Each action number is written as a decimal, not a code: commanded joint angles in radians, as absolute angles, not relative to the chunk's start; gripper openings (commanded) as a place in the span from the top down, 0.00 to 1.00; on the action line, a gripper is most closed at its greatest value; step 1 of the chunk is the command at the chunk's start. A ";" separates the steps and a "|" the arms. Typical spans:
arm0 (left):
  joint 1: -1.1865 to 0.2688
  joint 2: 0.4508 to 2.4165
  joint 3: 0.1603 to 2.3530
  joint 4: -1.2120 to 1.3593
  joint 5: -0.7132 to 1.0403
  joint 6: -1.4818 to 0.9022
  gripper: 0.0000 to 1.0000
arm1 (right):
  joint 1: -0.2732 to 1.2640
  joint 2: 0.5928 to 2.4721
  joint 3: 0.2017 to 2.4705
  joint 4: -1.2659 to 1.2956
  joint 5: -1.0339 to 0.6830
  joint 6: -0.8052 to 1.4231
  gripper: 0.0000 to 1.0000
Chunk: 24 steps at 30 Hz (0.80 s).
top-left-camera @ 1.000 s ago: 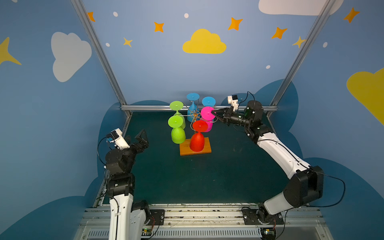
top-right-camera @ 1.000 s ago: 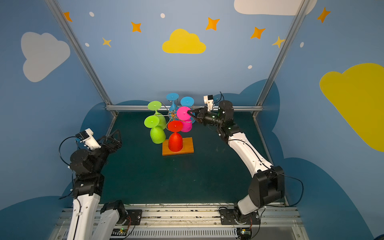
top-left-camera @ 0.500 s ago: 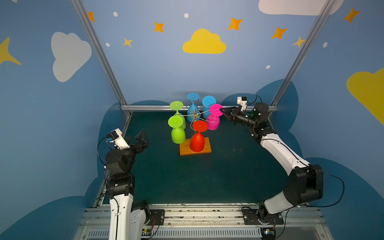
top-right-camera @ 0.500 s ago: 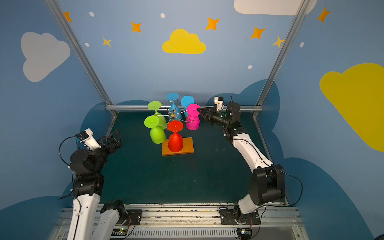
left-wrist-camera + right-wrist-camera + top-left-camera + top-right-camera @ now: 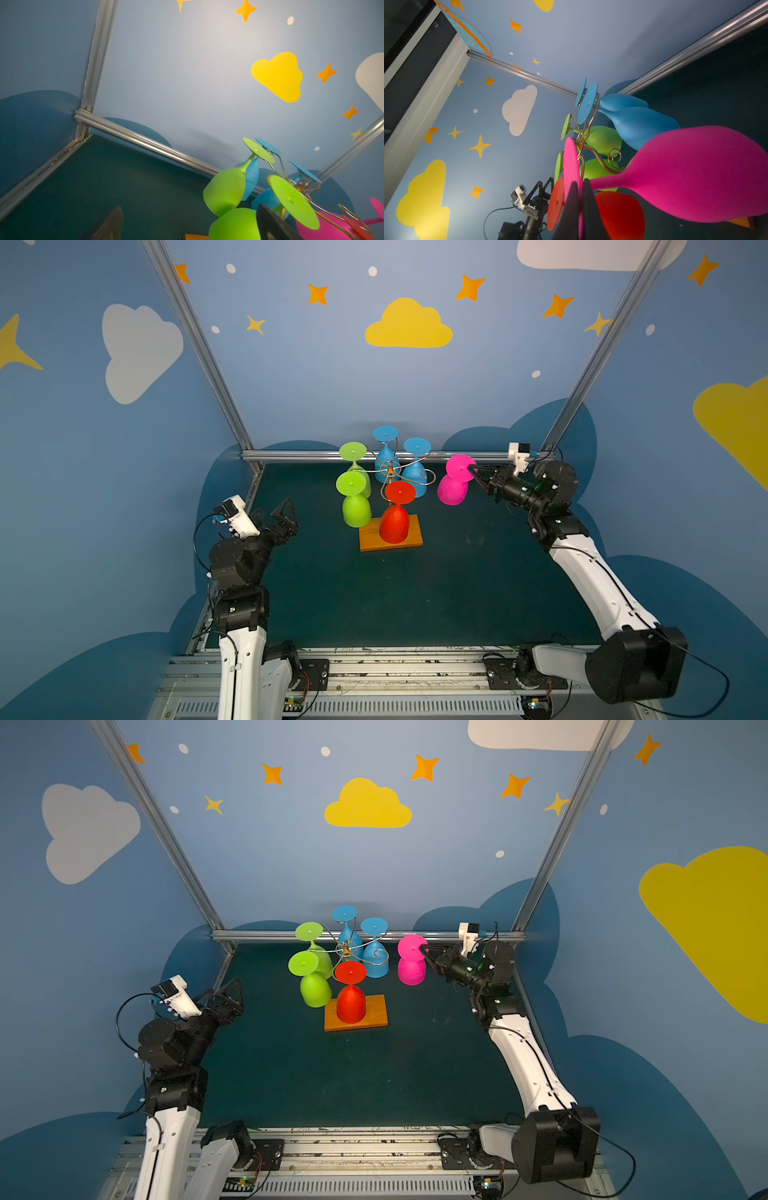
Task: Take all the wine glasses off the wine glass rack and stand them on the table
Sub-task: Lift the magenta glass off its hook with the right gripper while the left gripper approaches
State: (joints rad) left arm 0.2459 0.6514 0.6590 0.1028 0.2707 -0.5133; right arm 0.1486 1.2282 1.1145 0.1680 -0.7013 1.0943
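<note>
Right gripper [image 5: 475, 473] is clamped on the foot of the pink glass [image 5: 452, 491], which hangs upside down just beside the rack [image 5: 415, 534]. Left gripper [image 5: 289, 515] is spread wide and empty.

In both top views wine glass rack [image 5: 414, 536] stem mostly hidden behind red glass [image 5: 394, 522]; wire arms too thin to trace where they carry the feet. Bowl of rear green glass [image 5: 353, 451] mostly behind front green glass [image 5: 356, 510]. Right wrist view: right fingers [image 5: 588, 207] cropped by frame edge, tips overlap pink wine glass [image 5: 695, 176] foot, seen edge-on; its bowl runs off frame; rack's wooden base only a corner. Left wrist view: left fingers [image 5: 270, 224] dark, blurred, cropped; pink and red glasses cut off at the edge.
</note>
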 commanded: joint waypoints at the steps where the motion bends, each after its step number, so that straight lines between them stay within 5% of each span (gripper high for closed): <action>1: 0.237 0.685 0.728 0.183 0.424 -0.547 0.03 | 0.148 1.138 1.129 0.051 -0.638 0.941 1.00; 11: 0.051 0.918 1.007 0.242 0.885 -0.653 0.15 | 0.245 0.997 1.243 -0.169 -0.534 0.543 1.00; 18: -0.243 1.074 1.167 0.251 0.965 -0.555 0.23 | 0.370 1.025 1.367 -0.244 -0.566 0.382 1.00; 24: -0.354 1.212 1.281 0.262 0.992 -0.524 0.27 | 0.445 1.073 1.450 -0.248 -0.600 0.332 1.00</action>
State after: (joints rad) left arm -0.3328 1.1778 1.2404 0.2344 0.9497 -0.5533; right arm 0.4248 1.0485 1.3987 -0.2314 -0.5735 0.3962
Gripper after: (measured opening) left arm 0.736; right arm 0.048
